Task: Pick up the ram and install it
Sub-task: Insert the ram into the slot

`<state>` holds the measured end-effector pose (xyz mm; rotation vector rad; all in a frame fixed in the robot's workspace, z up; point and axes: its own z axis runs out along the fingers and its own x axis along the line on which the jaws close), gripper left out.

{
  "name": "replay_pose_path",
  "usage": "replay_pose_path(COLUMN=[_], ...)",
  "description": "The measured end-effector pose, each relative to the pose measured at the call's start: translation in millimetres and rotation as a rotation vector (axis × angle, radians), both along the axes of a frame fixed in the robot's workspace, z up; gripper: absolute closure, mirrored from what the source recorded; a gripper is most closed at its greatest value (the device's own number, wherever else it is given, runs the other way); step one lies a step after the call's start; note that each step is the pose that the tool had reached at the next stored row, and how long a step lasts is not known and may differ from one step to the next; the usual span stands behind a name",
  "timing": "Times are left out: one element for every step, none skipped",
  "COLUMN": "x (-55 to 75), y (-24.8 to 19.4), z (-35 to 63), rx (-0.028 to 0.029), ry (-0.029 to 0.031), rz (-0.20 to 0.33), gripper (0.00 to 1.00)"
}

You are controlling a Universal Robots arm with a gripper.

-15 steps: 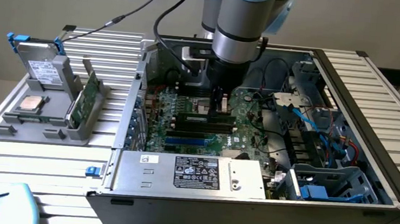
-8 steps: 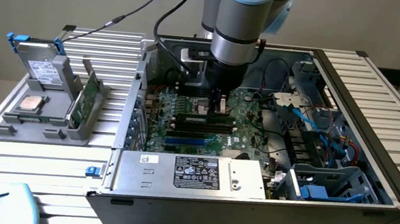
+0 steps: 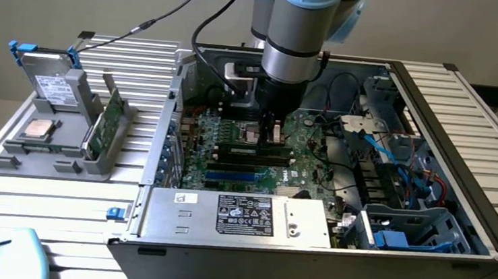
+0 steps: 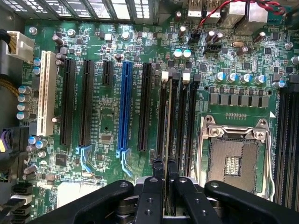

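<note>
Gripper (image 4: 165,165) fingers narrow, pinched on the ram (image 4: 167,121). The ram stands edge-on along one of the black memory slots (image 4: 190,121); can't tell if seated. CPU socket (image 4: 233,161) just beside the slots, blue slot (image 4: 124,112) on the other side. Exterior view: gripper (image 3: 272,140) down inside the open computer case (image 3: 264,269) on the desk (image 3: 61,224). Wider green card (image 3: 106,127) in the grey holder (image 3: 49,162) at the exterior view's left, well apart.

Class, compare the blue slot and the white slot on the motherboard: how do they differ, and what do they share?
The blue slot has a pale latch at one end; the white slot shows none. The blue slot sits between black slots; the white slot ends the row. The blue slot lies nearer than the white slot to the gripper, shut on the ram. Both are empty, narrow and parallel.
</note>
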<state>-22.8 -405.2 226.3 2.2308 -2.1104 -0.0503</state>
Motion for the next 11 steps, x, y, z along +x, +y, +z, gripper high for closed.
replay_pose_path(x=[0.0, 0.0, -0.1, -0.1, -0.1, -0.1, 0.0, 0.0, 0.0, 0.0, 0.0], y=[0.0, -0.1, -0.1, -0.1, 0.0, 0.0, 0.0, 0.1, 0.1, 0.0, 0.0], z=[-0.3, -0.3, -0.3, -0.3, -0.4, -0.5, -0.5, -0.7, -0.8, -0.9, -1.1], rx=[-0.0011, -0.002, -0.002, -0.002, -0.0019, -0.0018, -0.0022, -0.0032, -0.0043, -0.0058, -0.0074], ry=[0.0004, 0.0009, 0.0011, 0.0014, 0.0014, 0.0016, 0.0018, 0.0019, 0.002, 0.0023, 0.0026], rz=[0.0, 0.0, 0.0, 0.0, 0.0, 0.0, 0.0, 0.001, 0.002, 0.003, 0.003], gripper=[0.86, 0.86, 0.86, 0.86, 0.86, 0.86, 0.86, 0.86, 0.86, 0.86, 0.86])
